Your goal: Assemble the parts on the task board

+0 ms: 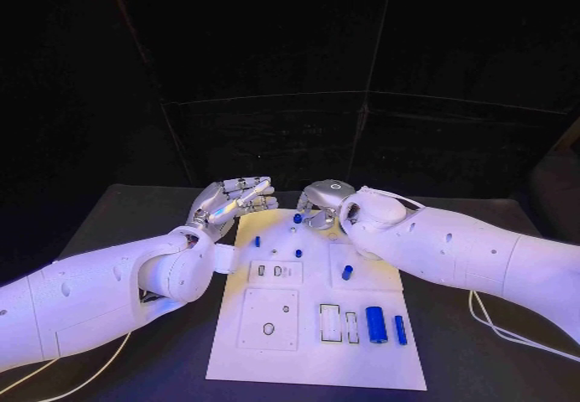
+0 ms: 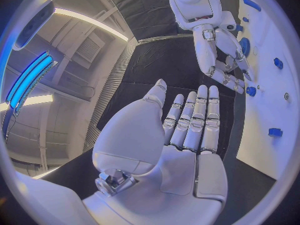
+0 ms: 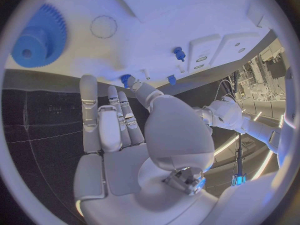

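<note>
Hovering, both hands at the board's far end, nothing held.
Left hand (image 1: 232,201): at the board's 11 o'clock corner, over black table. Fingers straight and side by side, thumb apart, palm bare in its own wrist view (image 2: 187,135). Empty, not touching any part.
Right hand (image 1: 324,203): at the board's 12 o'clock edge, just right of the left hand, fingertips of the two hands near but apart. One finger bent in toward the palm, the others extended, nothing between them (image 3: 119,130). Empty. From the left wrist it hangs fingers-down at the board edge (image 2: 222,55).
Gear (image 3: 37,37): blue, toothed, flat on the board near the right hand's fingertips; not touched.
Peg (image 1: 297,218): small blue piece at 12 o'clock on the board, just under the right hand; contact cannot be told.
Small parts: blue bits at (image 1: 256,241) and (image 1: 297,252), mid-upper board, apart from both hands.
Short cylinder (image 1: 347,271): blue, at 2 o'clock of board centre, lying free.
Large cylinder (image 1: 376,324): blue, at 4 o'clock, lying beside a thinner blue rod (image 1: 400,329), close but apart.
Board (image 1: 314,368): white plate, centre of table, with rectangular recesses at middle and 6 o'clock.
Table (image 1: 121,243): black; white cables along both near edges.
</note>
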You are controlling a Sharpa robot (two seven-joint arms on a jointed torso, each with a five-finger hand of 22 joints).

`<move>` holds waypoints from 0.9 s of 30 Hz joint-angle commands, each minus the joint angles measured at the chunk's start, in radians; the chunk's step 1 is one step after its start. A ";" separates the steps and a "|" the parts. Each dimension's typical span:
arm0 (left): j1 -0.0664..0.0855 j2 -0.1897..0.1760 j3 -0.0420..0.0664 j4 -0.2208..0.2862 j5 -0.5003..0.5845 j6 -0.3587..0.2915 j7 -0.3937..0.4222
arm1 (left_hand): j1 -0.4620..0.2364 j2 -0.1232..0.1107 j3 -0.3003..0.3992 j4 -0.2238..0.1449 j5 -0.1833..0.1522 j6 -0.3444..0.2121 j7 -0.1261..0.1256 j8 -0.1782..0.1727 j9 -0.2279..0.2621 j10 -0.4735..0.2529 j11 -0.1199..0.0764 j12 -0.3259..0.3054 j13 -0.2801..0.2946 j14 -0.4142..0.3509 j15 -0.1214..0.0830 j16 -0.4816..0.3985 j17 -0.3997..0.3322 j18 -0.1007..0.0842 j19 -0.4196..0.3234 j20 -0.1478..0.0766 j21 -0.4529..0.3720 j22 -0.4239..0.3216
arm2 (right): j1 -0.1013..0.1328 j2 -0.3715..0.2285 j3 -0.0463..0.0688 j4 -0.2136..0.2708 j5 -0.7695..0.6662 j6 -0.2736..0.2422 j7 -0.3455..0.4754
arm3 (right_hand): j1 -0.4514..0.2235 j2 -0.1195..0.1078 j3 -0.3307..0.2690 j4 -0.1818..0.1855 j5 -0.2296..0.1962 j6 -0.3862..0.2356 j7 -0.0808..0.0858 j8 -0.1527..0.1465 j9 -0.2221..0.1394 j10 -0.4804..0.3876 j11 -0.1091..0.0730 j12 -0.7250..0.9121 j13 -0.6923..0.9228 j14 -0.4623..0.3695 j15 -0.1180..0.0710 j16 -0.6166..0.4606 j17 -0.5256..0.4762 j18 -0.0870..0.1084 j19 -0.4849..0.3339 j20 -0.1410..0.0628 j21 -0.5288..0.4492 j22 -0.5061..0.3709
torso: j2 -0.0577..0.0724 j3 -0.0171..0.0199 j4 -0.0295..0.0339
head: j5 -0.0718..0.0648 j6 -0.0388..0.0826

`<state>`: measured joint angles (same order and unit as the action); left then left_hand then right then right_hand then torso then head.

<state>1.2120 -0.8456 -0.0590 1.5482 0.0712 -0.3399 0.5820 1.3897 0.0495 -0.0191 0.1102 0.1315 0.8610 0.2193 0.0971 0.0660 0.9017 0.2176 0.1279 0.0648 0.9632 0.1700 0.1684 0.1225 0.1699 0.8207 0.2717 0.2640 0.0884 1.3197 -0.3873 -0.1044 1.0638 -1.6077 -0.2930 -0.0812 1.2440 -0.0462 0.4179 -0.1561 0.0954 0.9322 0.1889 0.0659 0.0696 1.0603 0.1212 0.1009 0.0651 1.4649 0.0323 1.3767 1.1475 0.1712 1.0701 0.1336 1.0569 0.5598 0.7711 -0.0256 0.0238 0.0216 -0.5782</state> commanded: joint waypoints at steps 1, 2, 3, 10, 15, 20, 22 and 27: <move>0.002 -0.005 0.001 -0.002 0.003 0.003 0.008 | 0.003 0.010 0.000 -0.008 -0.001 -0.007 0.050 -0.006 -0.002 -0.005 -0.001 -0.004 -0.001 -0.004 0.001 -0.005 -0.001 0.010 0.003 0.004 -0.003 -0.001 | 0.011 -0.051 0.028 0.049 0.045 -0.050 -0.014 | -0.002 -0.013 -0.007 0.013 0.006 0.006 0.004 0.001 0.000 0.026 -0.001 0.014 0.003 0.031 -0.001 0.015 0.020 0.002 0.019 0.000 0.015 0.023 | -0.002 0.0000 -0.0039 | -0.005 0.005; 0.002 -0.007 0.001 -0.002 0.003 0.003 0.008 | 0.003 0.010 0.000 -0.008 -0.001 -0.007 0.050 -0.006 -0.002 -0.005 -0.001 -0.004 -0.001 -0.004 0.001 -0.005 -0.001 0.010 0.003 0.004 -0.003 -0.001 | 0.012 -0.075 0.036 0.070 0.064 -0.051 -0.020 | -0.014 -0.027 -0.019 0.022 0.010 0.004 0.010 -0.001 -0.001 0.042 0.001 0.022 0.005 0.035 0.000 0.023 0.035 -0.001 0.028 0.001 0.024 0.039 | -0.001 -0.0006 -0.0042 | -0.006 0.006; 0.002 -0.008 0.001 -0.003 0.003 0.002 0.008 | 0.003 0.010 0.000 -0.008 -0.001 -0.007 0.050 -0.006 -0.002 -0.005 -0.001 -0.004 -0.001 -0.004 0.001 -0.005 -0.001 0.010 0.003 0.004 -0.003 -0.001 | 0.013 -0.099 0.043 0.093 0.085 -0.050 -0.028 | -0.037 -0.047 -0.041 0.035 0.027 -0.002 0.010 -0.003 -0.002 0.065 0.000 0.033 0.010 0.039 0.001 0.032 0.052 -0.004 0.038 0.002 0.034 0.055 | -0.003 -0.0004 -0.0063 | -0.008 0.008; 0.003 -0.015 0.001 -0.004 0.003 0.002 0.009 | 0.003 0.010 0.000 -0.008 -0.001 -0.007 0.050 -0.006 -0.002 -0.005 -0.001 -0.004 -0.001 -0.004 0.001 -0.005 -0.001 0.010 0.003 0.004 -0.003 -0.001 | 0.031 -0.234 0.071 0.196 0.199 0.011 -0.089 | -0.058 -0.100 -0.217 0.123 0.069 -0.019 -0.027 0.004 0.000 0.259 -0.050 0.173 0.105 0.054 -0.037 0.076 0.131 -0.014 0.082 -0.029 0.074 0.120 | -0.009 0.0028 -0.0177 | -0.008 0.011; 0.003 -0.016 0.001 -0.005 0.003 0.003 0.010 | 0.003 0.010 0.000 -0.009 -0.001 -0.007 0.050 -0.006 -0.001 -0.005 -0.001 -0.004 -0.001 -0.003 0.001 -0.005 -0.001 0.010 0.003 0.004 -0.003 -0.001 | 0.037 -0.287 0.075 0.209 0.235 0.077 -0.127 | 0.052 -0.076 -0.376 0.222 0.075 -0.033 -0.042 0.015 0.002 0.237 -0.060 0.468 0.403 0.067 -0.050 0.115 0.211 -0.028 0.125 -0.046 0.115 0.192 | -0.007 0.0028 -0.0160 | -0.018 0.014; 0.003 -0.012 0.001 -0.008 0.003 0.004 0.009 | 0.003 0.010 0.000 -0.009 -0.001 -0.007 0.050 -0.006 -0.001 -0.005 -0.001 -0.004 -0.001 -0.003 0.001 -0.005 -0.001 0.010 0.003 0.004 -0.003 -0.001 | 0.038 -0.292 0.076 0.192 0.243 0.128 -0.141 | 0.121 -0.066 -0.437 0.310 0.084 -0.047 -0.032 0.027 0.002 0.245 -0.050 0.938 0.915 0.079 -0.038 0.145 0.284 -0.036 0.147 -0.036 0.147 0.244 | -0.006 0.0022 -0.0144 | -0.022 0.013; 0.003 -0.011 0.001 -0.009 0.003 0.005 0.009 | 0.003 0.010 0.000 -0.009 -0.001 -0.007 0.050 -0.006 -0.001 -0.005 -0.001 -0.004 -0.001 -0.003 0.001 -0.005 -0.001 0.010 0.003 0.004 -0.003 -0.001 | 0.038 -0.287 0.076 0.184 0.245 0.144 -0.143 | 0.132 -0.059 -0.438 0.319 0.088 -0.050 -0.029 0.029 0.002 0.269 -0.048 1.010 0.993 0.082 -0.036 0.152 0.301 -0.037 0.150 -0.035 0.153 0.254 | -0.005 0.0023 -0.0135 | -0.023 0.012; 0.003 -0.008 0.001 -0.013 0.003 0.007 0.009 | 0.003 0.010 0.000 -0.009 -0.001 -0.007 0.050 -0.006 -0.001 -0.005 -0.001 -0.004 -0.001 -0.003 0.001 -0.005 -0.001 0.010 0.003 0.004 -0.003 -0.001 | 0.037 -0.266 0.075 0.159 0.241 0.165 -0.140 | 0.155 -0.047 -0.445 0.330 0.108 -0.056 -0.023 0.035 0.002 0.298 -0.043 1.131 1.125 0.087 -0.032 0.164 0.332 -0.041 0.157 -0.027 0.167 0.274 | -0.005 0.0028 -0.0142 | -0.022 0.010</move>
<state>1.2131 -0.8551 -0.0592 1.5360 0.0744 -0.3400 0.5825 1.3897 0.0495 -0.0163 0.1074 0.1315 0.8610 0.2194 0.0972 0.0660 0.9004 0.2163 0.1279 0.0649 0.9632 0.1700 0.1684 0.1224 0.1696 0.8207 0.2716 0.2641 0.0878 1.3552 -0.6596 -0.0296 1.2296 -1.3817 -0.1814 -0.2076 1.3907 -0.0960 -0.0257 0.1658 0.1941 0.8834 0.1624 0.0957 0.0708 1.3579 0.0765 1.2148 1.1714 1.4685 -0.0070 1.5336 1.3081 0.1391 1.2214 0.1040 1.2178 0.8311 0.7656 -0.0230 0.0086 -0.0006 -0.5676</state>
